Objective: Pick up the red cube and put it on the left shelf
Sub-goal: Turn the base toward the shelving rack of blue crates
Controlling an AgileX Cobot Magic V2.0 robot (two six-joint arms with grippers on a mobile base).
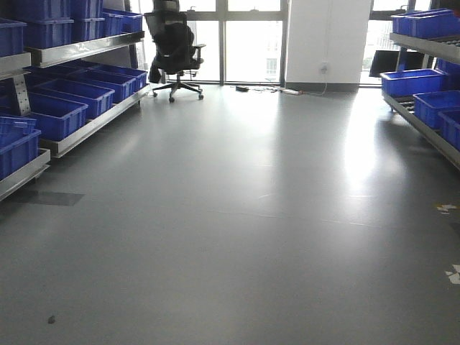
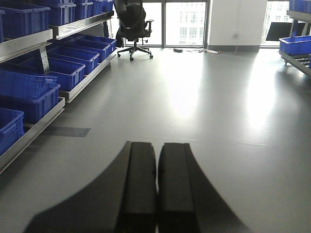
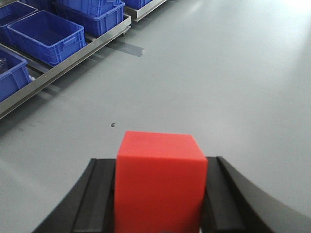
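right gripper | clamps red cube between jaws | left gripper closed, empty

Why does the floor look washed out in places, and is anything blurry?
Front view: daylight from the windows glares off the floor, bleaching two patches. Left wrist view: same glare; the shut left gripper is dark, almost a silhouette. Right wrist view: evenly lit, little glare, but the red cube looks slightly soft, close to the lens.
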